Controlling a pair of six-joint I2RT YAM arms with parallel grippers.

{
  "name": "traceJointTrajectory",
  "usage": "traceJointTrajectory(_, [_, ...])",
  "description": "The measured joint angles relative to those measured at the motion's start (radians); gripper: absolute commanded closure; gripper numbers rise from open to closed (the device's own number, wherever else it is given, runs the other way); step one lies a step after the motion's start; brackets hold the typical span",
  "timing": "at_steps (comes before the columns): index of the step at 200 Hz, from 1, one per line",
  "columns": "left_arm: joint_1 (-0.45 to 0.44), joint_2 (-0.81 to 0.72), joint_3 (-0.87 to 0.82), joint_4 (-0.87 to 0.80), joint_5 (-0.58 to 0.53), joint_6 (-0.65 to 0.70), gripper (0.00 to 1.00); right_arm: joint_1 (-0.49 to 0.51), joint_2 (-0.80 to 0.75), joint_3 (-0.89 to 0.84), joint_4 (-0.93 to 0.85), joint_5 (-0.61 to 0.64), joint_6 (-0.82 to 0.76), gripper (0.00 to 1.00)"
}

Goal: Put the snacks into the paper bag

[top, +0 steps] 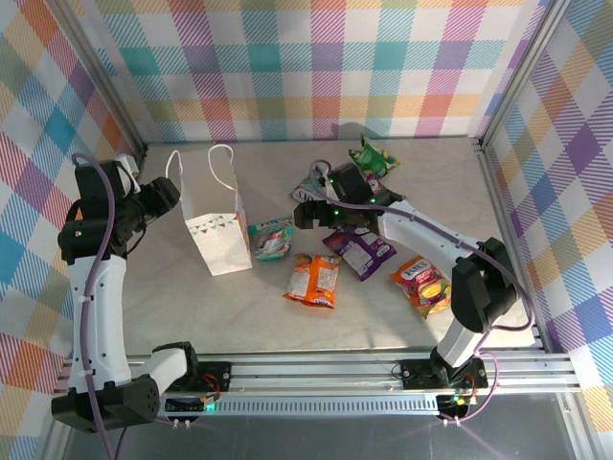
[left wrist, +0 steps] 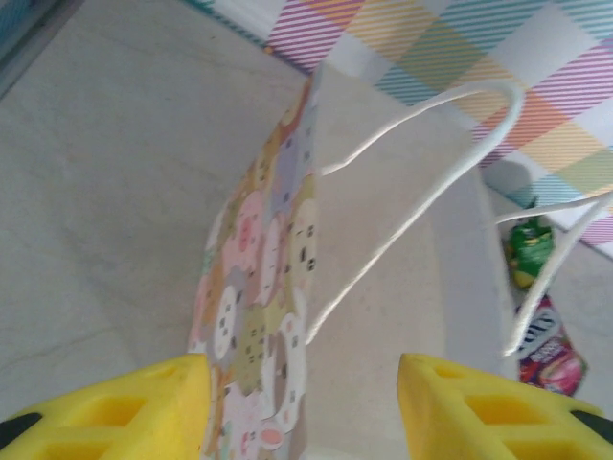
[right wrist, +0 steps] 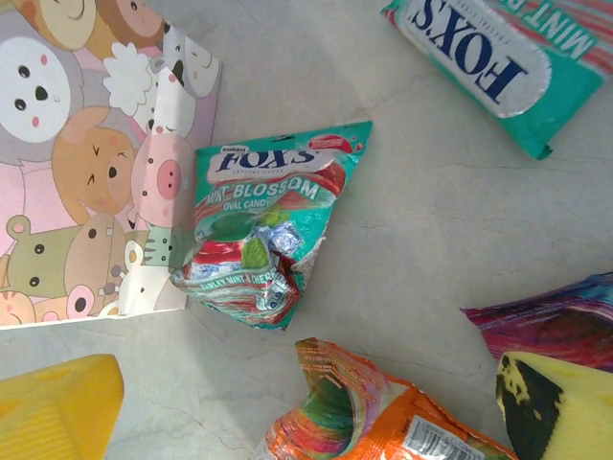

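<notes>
Right now I see the paper bag (top: 218,225) standing upright on the table (top: 144,287), left of centre, cord handles up. My left gripper (top: 165,196) sits at the bag's left side near the top. On the left wrist cam its yellow fingers (left wrist: 124,412) stand part-way apart with the bag's near end between them, animal-print face by the left finger. Can't tell whether the pads actually press on the paper, so grip unconfirmed. My right gripper (right wrist: 306,412) hangs over the packets right of the bag, jaws spread wide, nothing in them. Seven snacks counted from the top view, all lying on the table outside the bag. The teal Mint Blossom packet (right wrist: 263,225) is right against the bag's lower right corner. The orange packet (top: 313,280) is just nearer the arms than that one, and on the right wrist cam it lies under the gap between the fingers. The purple packet (top: 359,251) is just right of it, partly under the right arm. The orange-red packet (top: 421,283) is further right, beside the arm's elbow. The second teal FOX'S packet (right wrist: 488,67) lies just behind the right gripper. The green packet (top: 374,155) is furthest back, near the plaid wall (top: 316,67).
</notes>
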Motion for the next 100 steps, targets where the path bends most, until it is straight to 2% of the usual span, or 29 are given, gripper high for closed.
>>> traceJointTrajectory(53, [0.004, 0.08, 0.045, 0.064, 0.097, -0.015, 0.46, 0.019, 0.07, 0.041, 0.011, -0.018, 0.014, 0.01])
traceJointTrajectory(100, [0.006, 0.13, 0.078, 0.067, 0.069, -0.003, 0.47, 0.03, 0.131, 0.066, 0.014, -0.02, 0.029, 0.01])
